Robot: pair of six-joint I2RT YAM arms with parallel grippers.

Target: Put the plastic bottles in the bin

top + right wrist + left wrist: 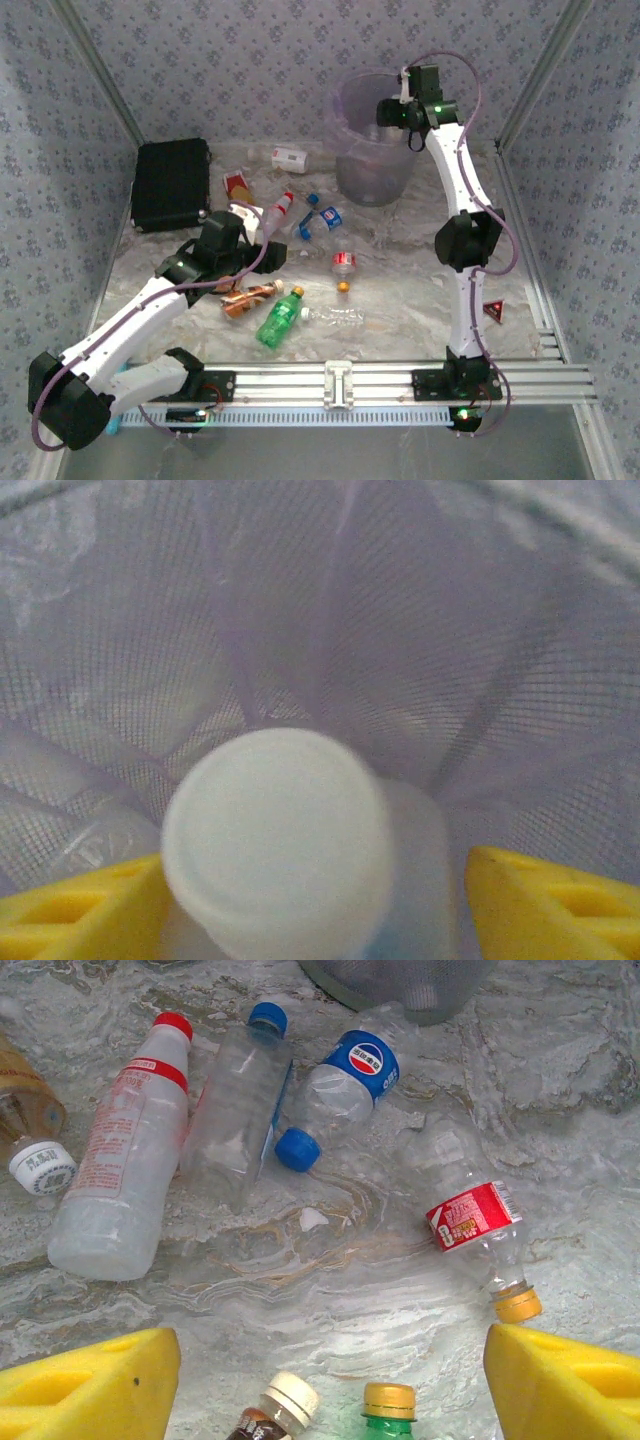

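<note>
Tabletop (420, 290) was nowhere near cleared: roughly nine bottles lay loose across it, so I'd put the job at early to midway at best. Bin (372, 140) stood upright at the back, right of centre. Seen from the right wrist, pale shapes sat low behind its meshy purple wall, too blurred to count, so a few bottles were probably in there. Case (172, 185) lay shut at back left, contents hidden. Right gripper (405, 108) hung over the bin's mouth, letting go of a white bottle (280, 840) with its flat end toward the lens. With the release already under way, that one would score, by my reading. Left gripper (330, 1390) hovered well above the middle cluster, jaws wide, nothing between them. Under it lay the milky bottle (120, 1160) with its red cap and the clear bottle (238, 1100) just beside it. Next to those were the blue-label bottle (345, 1085) and, apart to the right, the red-label bottle (470, 1220). Nearest the pads poked the green bottle (388, 1410) and the brown bottle (272, 1418), all waiting.
</note>
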